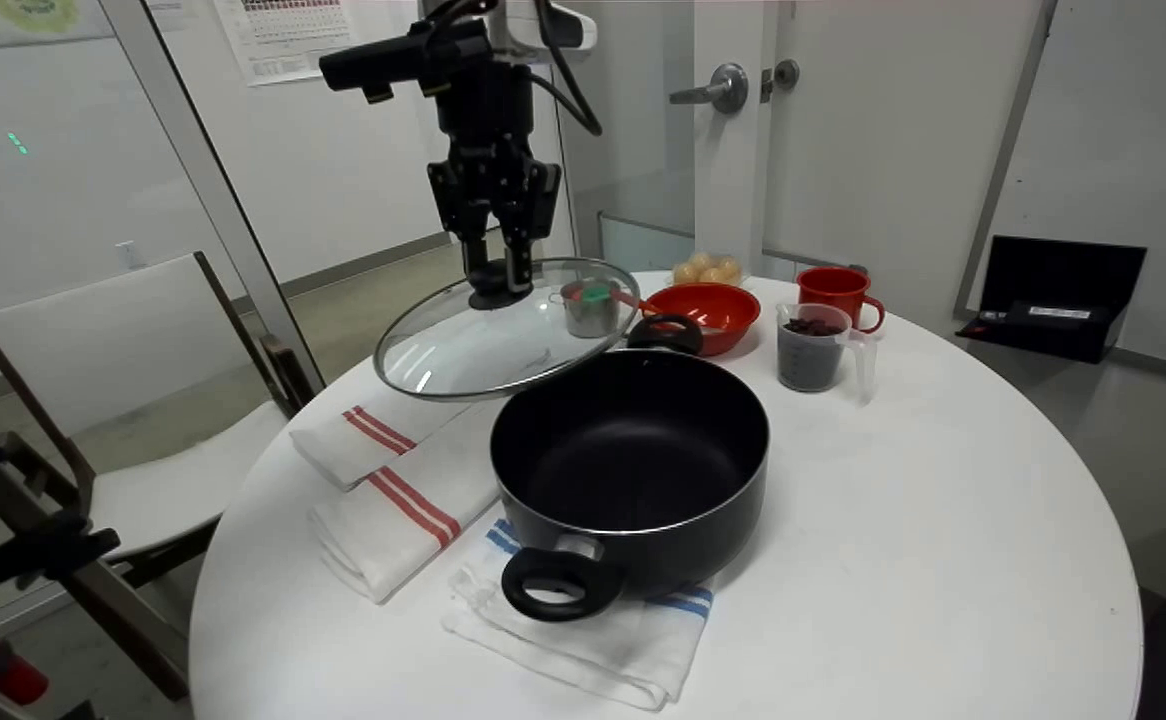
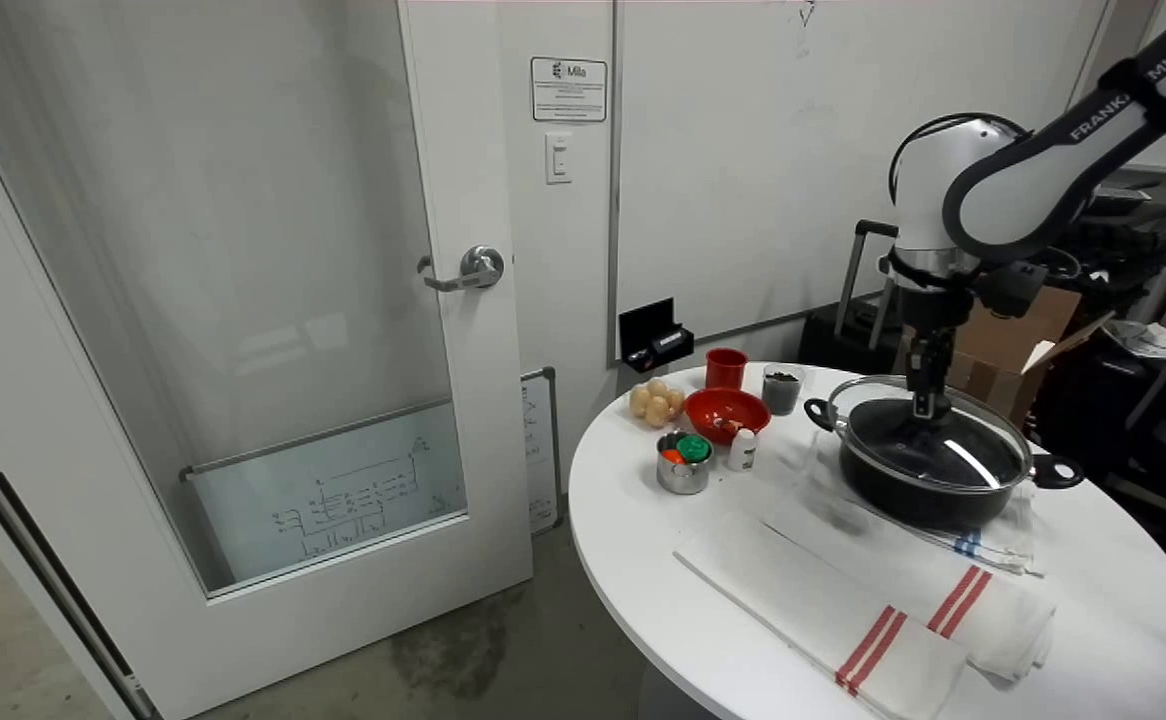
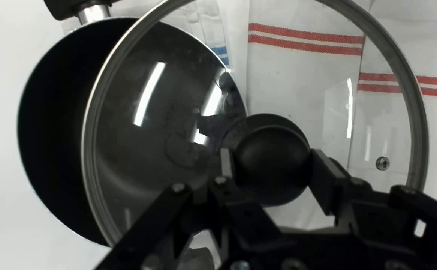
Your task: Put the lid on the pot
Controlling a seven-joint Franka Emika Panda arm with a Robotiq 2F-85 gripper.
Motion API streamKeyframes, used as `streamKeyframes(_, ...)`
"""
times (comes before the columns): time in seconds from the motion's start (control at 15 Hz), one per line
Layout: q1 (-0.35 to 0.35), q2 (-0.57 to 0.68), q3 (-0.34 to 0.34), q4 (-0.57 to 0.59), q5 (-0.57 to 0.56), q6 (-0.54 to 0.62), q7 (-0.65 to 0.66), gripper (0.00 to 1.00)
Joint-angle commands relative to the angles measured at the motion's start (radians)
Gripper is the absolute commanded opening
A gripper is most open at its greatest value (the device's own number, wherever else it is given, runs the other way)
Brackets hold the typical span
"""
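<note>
The lid is a clear glass disc with a metal rim and a black knob. My gripper is shut on the knob, with one finger on each side in the wrist view. The lid is held in the air and looks tilted in an exterior view. The black pot stands uncovered on the table. In the wrist view the lid overlaps only part of the pot and is offset toward the red-striped towels. In an exterior view the lid appears in front of the pot.
Folded towels with red stripes lie beside the pot, and a blue-striped towel lies under it. A red bowl, metal cup, white bottle, measuring cup, red mug and round pale items stand behind.
</note>
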Motion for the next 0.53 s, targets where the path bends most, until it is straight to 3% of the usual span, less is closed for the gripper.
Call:
streamKeyframes(0.0, -0.048, -0.055, -0.011, -0.052, 0.055, 0.024, -0.012, 0.26)
streamKeyframes(0.47, -0.131, -0.017, -0.017, -0.016, 0.141, 0.023, -0.042, 0.26)
